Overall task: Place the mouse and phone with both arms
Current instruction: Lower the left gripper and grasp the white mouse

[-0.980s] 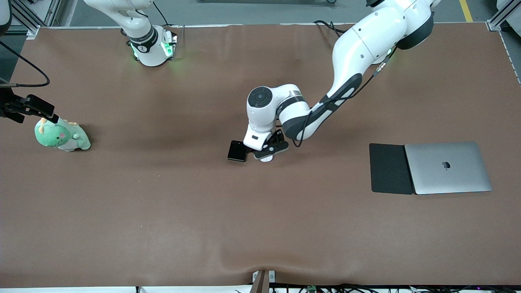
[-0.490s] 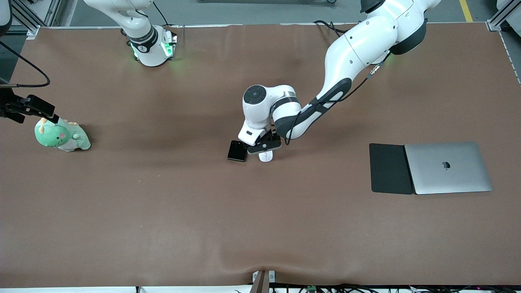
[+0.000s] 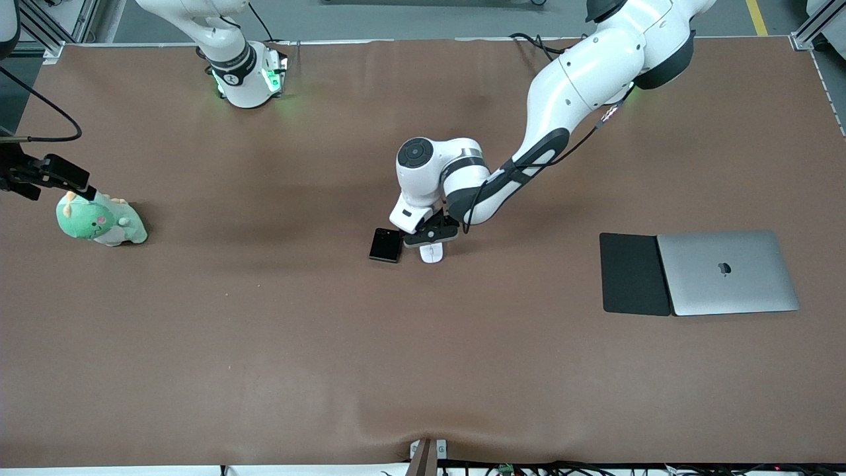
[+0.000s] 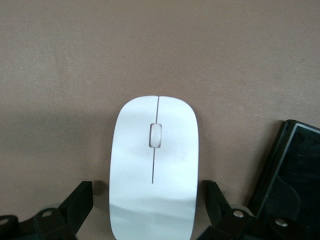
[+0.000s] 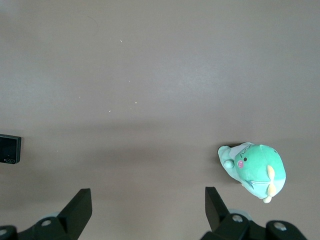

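Observation:
The white mouse lies mid-table, and the black phone lies flat close beside it, toward the right arm's end. My left gripper is low over the mouse and open. One finger stands on each side of the mouse's rear half, with a small gap showing at both sides. My right gripper hangs open and empty over bare table near the right arm's end, with the phone far off in its view.
A green plush toy sits at the right arm's end of the table. A closed silver laptop lies next to a matte black pad toward the left arm's end.
My left gripper has shifted slightly toward the right arm's end and settled down around the mouse. Mouse, phone and right arm have not moved.

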